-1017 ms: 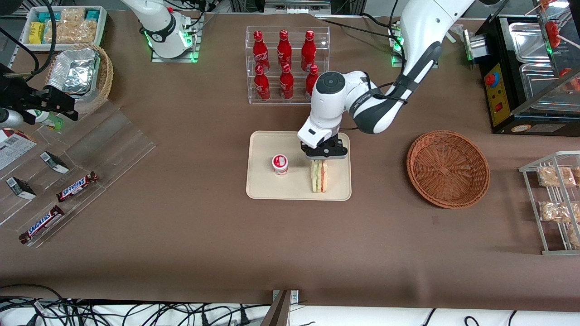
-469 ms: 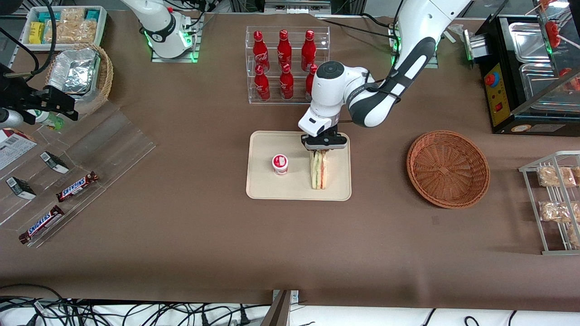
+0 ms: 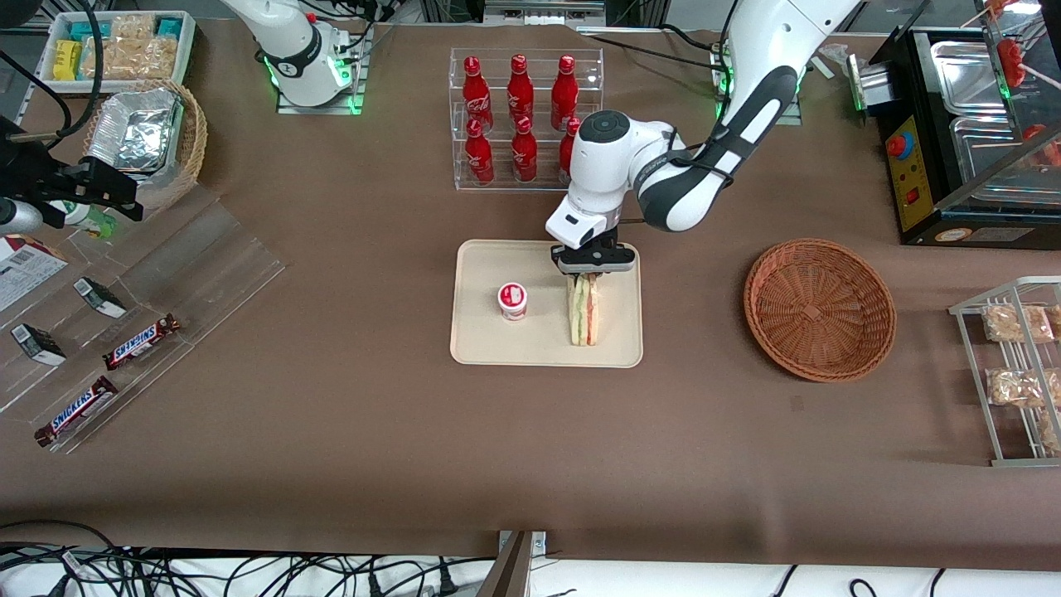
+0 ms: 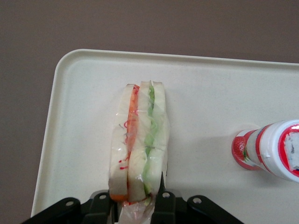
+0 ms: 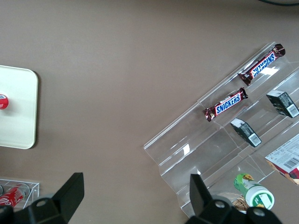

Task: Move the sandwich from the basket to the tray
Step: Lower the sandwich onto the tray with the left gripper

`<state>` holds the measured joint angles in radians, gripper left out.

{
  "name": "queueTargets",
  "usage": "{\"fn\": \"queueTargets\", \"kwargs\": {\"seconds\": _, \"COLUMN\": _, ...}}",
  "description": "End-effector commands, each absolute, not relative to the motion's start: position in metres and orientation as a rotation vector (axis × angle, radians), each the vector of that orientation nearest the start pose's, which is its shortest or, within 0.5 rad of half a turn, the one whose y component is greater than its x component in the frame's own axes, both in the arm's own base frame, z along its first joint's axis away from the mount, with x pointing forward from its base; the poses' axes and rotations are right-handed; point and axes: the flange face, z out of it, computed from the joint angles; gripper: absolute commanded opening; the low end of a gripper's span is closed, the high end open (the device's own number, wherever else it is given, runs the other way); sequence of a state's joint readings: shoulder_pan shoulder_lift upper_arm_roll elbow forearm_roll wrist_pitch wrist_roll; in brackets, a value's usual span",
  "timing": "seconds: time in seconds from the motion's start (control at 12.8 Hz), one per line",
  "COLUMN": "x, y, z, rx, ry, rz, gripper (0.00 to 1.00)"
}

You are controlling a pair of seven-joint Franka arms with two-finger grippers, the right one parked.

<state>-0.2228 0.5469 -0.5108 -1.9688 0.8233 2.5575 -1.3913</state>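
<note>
The sandwich, a clear-wrapped wedge with green and red filling, rests on edge on the cream tray, on the side toward the working arm. My gripper holds the end of the sandwich farthest from the front camera, one black finger pressed on each bread face, so it is shut on it. The reddish-brown woven basket sits empty on the table toward the working arm's end.
A small red-and-white bottle stands on the tray beside the sandwich. A clear rack of red soda bottles stands farther from the front camera than the tray. Snack shelves lie toward the parked arm's end, and a wire rack toward the working arm's.
One second ago my gripper was nearer the front camera over the sandwich. It has drawn back along the wedge, showing more of it. Nothing moved in the last half second.
</note>
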Motion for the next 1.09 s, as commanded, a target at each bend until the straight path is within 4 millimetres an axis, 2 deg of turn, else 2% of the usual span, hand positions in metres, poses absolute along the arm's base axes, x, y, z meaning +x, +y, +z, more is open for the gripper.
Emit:
{"fn": "queueTargets", "kwargs": {"seconds": 0.0, "x": 0.4595, "y": -0.4119, "z": 0.242, "rx": -3.122, "ry": -0.113, "rz": -0.505, "gripper": 0.3}}
{"fn": "queueTargets", "kwargs": {"seconds": 0.55, "x": 0.4598, "y": -0.4086, "z": 0.2444, "rx": -3.116, "ry": -0.115, "rz": -0.51, "gripper": 0.3}}
{"fn": "queueTargets", "kwargs": {"seconds": 0.63, "x": 0.4603, "y": -0.4088, "z": 0.245, "rx": -3.116, "ry": -0.116, "rz": -0.512, "gripper": 0.32}}
{"fn": "queueTargets", "kwargs": {"seconds": 0.78, "x": 0.4597, "y": -0.4095, "z": 0.245, "rx": -3.116, "ry": -0.111, "rz": -0.512, "gripper": 0.65}}
{"fn": "queueTargets", "kwargs": {"seconds": 0.86, "x": 0.4591, "y": -0.4102, "z": 0.245, "rx": -3.117, "ry": -0.113, "rz": -0.512, "gripper": 0.87}}
{"fn": "queueTargets", "kwargs": {"seconds": 0.94, "x": 0.459, "y": -0.411, "z": 0.2455, "rx": -3.117, "ry": -0.117, "rz": -0.514, "gripper": 0.98}}
{"fn": "queueTargets", "kwargs": {"seconds": 1.02, "x": 0.459, "y": -0.411, "z": 0.2455, "rx": -3.117, "ry": -0.119, "rz": -0.514, "gripper": 1.0}}
